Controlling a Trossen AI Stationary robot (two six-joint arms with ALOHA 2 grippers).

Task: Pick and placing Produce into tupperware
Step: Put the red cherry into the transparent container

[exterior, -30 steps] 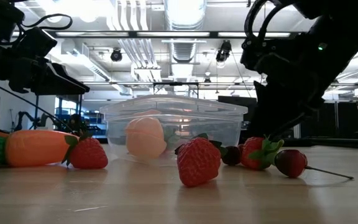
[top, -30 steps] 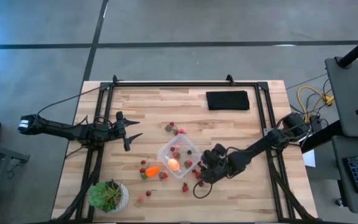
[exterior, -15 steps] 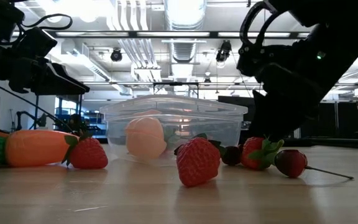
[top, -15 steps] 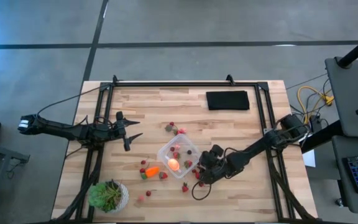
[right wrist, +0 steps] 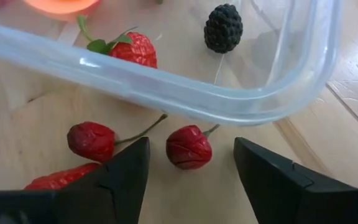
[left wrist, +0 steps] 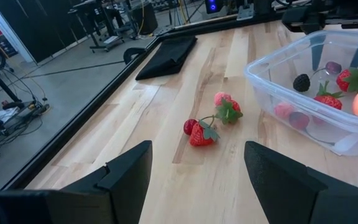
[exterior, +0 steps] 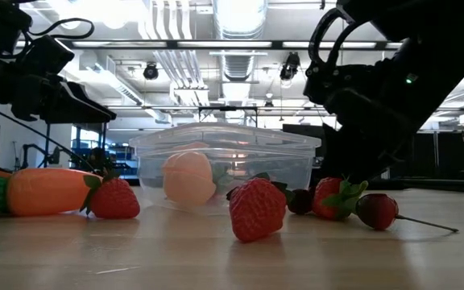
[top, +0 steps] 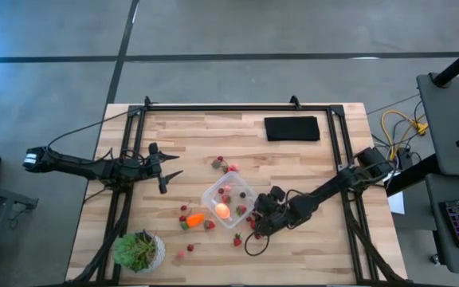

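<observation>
The clear tupperware (top: 229, 205) stands mid-table and holds a round pink-orange fruit (top: 222, 210), a strawberry (right wrist: 134, 48) and a blackberry (right wrist: 223, 27). My right gripper (right wrist: 190, 147) stands open, pointing steeply down just outside the container's near right corner. Its fingers stand on either side of a small red cherry (right wrist: 189, 147) that lies on the table, without touching it. A second cherry (right wrist: 92, 140) lies beside it. The orange carrot (top: 195, 218) lies left of the container. My left gripper (top: 174, 163) waits open over the table's left part.
Loose strawberries lie behind the container (top: 225, 165), near the carrot (exterior: 115, 200) and toward the near edge (top: 237, 239). A potted plant (top: 139, 249) stands at the near left corner. A flat black pad (top: 292, 128) lies at the far right.
</observation>
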